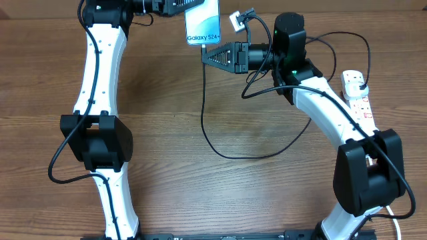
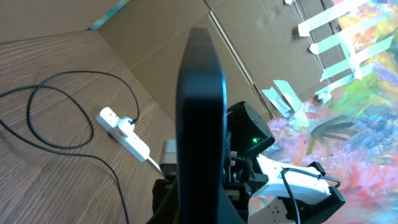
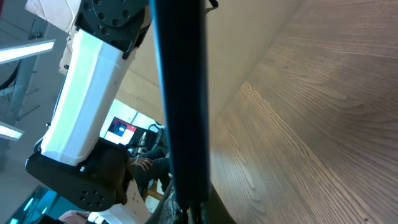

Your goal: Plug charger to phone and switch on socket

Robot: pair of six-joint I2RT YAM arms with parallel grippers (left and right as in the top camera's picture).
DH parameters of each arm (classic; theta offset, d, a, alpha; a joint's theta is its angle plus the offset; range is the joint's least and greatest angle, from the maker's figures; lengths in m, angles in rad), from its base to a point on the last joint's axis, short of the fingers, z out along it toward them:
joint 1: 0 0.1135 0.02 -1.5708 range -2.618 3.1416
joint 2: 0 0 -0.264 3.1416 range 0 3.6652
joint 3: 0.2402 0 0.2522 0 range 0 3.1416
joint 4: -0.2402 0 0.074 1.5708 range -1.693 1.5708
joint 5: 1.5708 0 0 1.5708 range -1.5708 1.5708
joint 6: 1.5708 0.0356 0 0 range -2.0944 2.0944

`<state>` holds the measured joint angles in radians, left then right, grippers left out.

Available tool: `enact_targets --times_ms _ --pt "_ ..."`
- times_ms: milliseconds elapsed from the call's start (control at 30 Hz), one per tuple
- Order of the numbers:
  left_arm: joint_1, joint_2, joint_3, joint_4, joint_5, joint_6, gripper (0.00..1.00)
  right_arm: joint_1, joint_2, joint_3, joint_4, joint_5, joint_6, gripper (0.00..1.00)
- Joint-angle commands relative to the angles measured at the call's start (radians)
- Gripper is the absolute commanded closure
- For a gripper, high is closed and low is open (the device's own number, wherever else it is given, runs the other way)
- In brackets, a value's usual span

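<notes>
Your phone sits lit at the far middle, its far-left corner pinched in the left gripper. At its near edge your right gripper is pressed together on the charger tip. The cable loops right to the socket.

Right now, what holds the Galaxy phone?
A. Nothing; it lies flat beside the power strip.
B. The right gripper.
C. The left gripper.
C: the left gripper is shut on the Galaxy phone at its upper end, while the right gripper pinches the charger tip at the phone's lower edge; the power strip lies far right.
</notes>
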<state>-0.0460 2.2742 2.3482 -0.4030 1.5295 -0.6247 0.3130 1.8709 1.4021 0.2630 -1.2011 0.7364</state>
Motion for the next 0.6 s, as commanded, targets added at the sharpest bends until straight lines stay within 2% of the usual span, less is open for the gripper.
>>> enact_targets --times_ms 0,567 --pt "0.002 -0.011 0.009 0.004 0.005 0.027 0.96 -0.008 -0.024 0.034 0.0 -0.013 -0.005 0.96" --pt "0.002 -0.011 0.009 0.004 0.009 0.027 0.96 -0.02 -0.023 0.034 0.0 -0.012 -0.005 0.96"
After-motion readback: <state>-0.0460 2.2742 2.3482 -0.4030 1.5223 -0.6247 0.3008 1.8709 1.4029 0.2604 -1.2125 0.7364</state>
